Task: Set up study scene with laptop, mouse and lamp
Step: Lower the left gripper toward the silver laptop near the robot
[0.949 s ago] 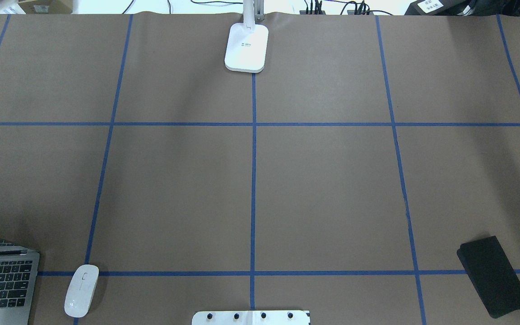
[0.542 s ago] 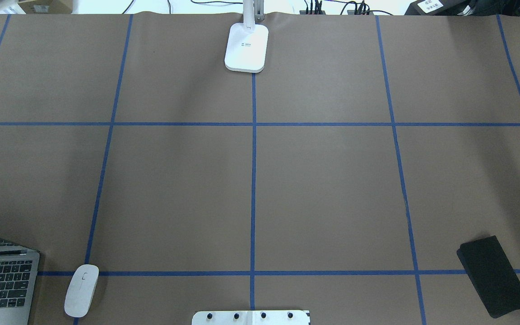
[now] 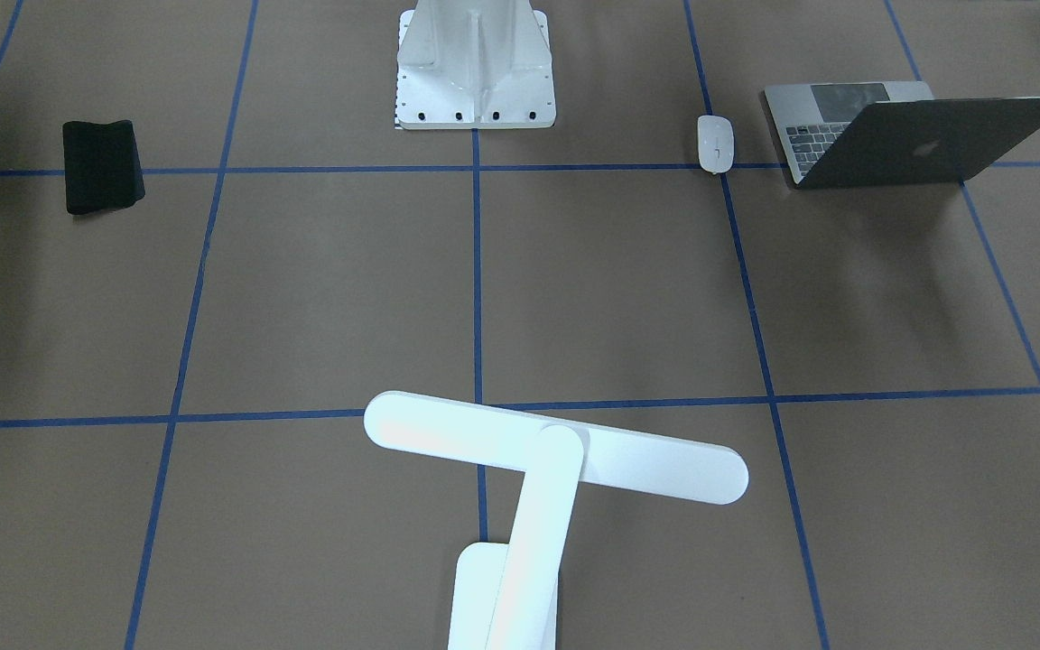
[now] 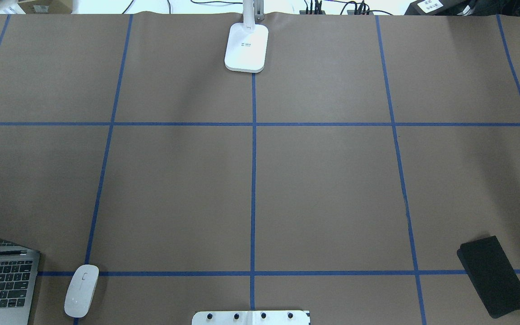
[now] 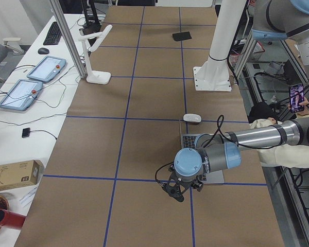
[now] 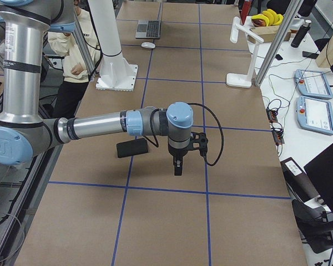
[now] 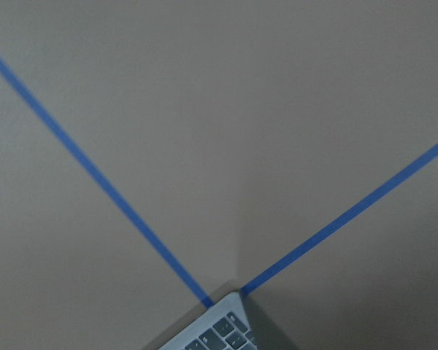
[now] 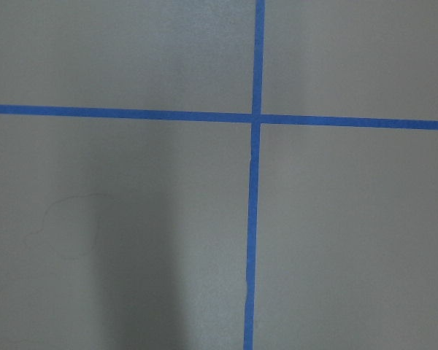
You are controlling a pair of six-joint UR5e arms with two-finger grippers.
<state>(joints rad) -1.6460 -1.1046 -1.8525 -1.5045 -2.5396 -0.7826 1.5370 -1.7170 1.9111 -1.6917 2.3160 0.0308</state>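
The open grey laptop point(image 4: 2, 280) sits at the table's near left corner, its lid point(image 3: 935, 140) tilted back. Just right of it lies the white mouse point(image 4: 81, 290) on a blue tape line. At the far edge in the middle stands the white lamp point(image 4: 246, 47), its bar head point(image 3: 556, 447) across a slanted arm. My left gripper point(image 5: 175, 194) hangs over bare table just beyond the laptop's outer side. Near the black pad, my right gripper point(image 6: 177, 166) points down over the table. Both are open.
A black pad point(image 4: 494, 276) lies at the near right. The white ribbed pedestal point(image 3: 475, 63) stands at the robot's side in the middle. Blue tape lines grid the brown table. A person point(image 6: 72, 44) stands behind the robot; tablets and cables lie on the side bench point(image 5: 36, 77).
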